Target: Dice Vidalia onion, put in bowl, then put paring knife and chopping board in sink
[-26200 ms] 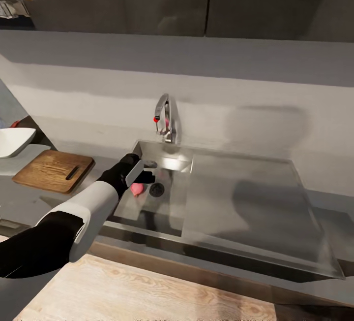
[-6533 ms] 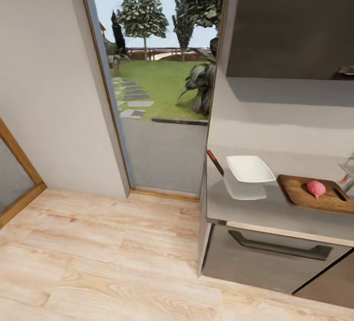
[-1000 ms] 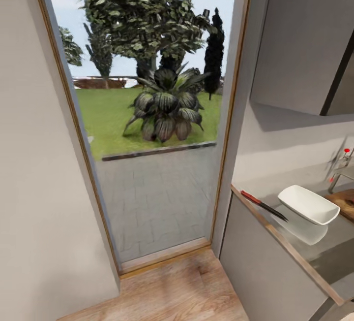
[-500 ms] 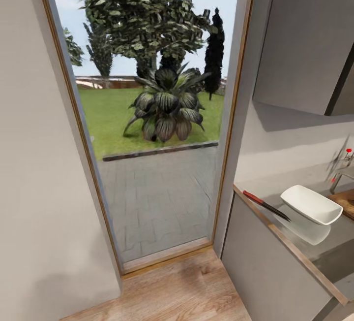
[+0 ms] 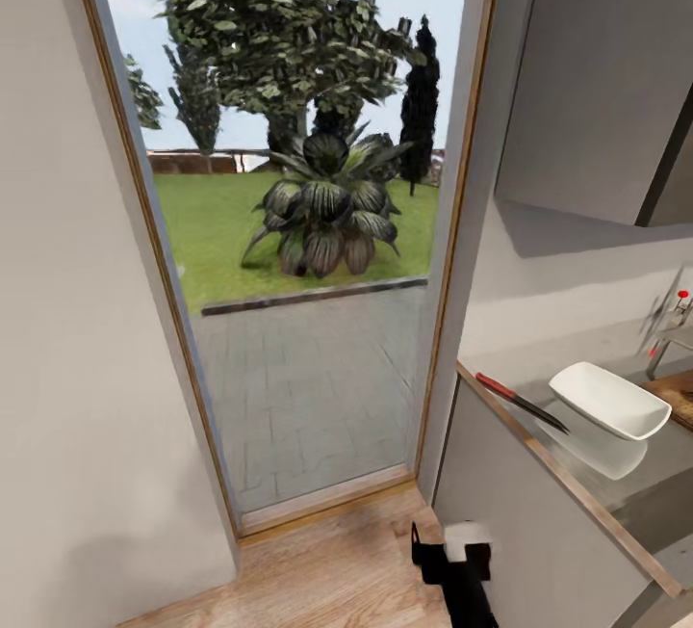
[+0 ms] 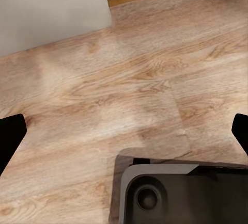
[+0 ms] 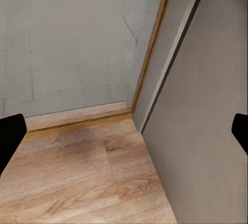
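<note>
The paring knife (image 5: 520,403), red handle and thin dark blade, lies near the end edge of the grey countertop (image 5: 630,498). Beside it stands the white square bowl (image 5: 608,400). A corner of the brown chopping board (image 5: 680,393) shows at the right edge, with the chrome tap (image 5: 664,325) and its red knob behind it. The Vidalia onion and the sink basin are out of view. My right gripper (image 5: 445,551) hangs low beside the cabinet's end panel (image 7: 201,131), open (image 7: 124,136) and empty. My left gripper (image 6: 124,136) is open over the plank floor, holding nothing.
A tall glazed doorway (image 5: 308,223) with a wooden frame fills the middle, garden beyond. A plain wall (image 5: 67,368) stands at the left. An upper cabinet (image 5: 597,79) hangs over the countertop. The robot's dark base (image 6: 181,193) sits below the left gripper.
My right gripper has risen into the bottom of the head view beside the cabinet end. The view is otherwise unchanged; knife and bowl lie as before.
</note>
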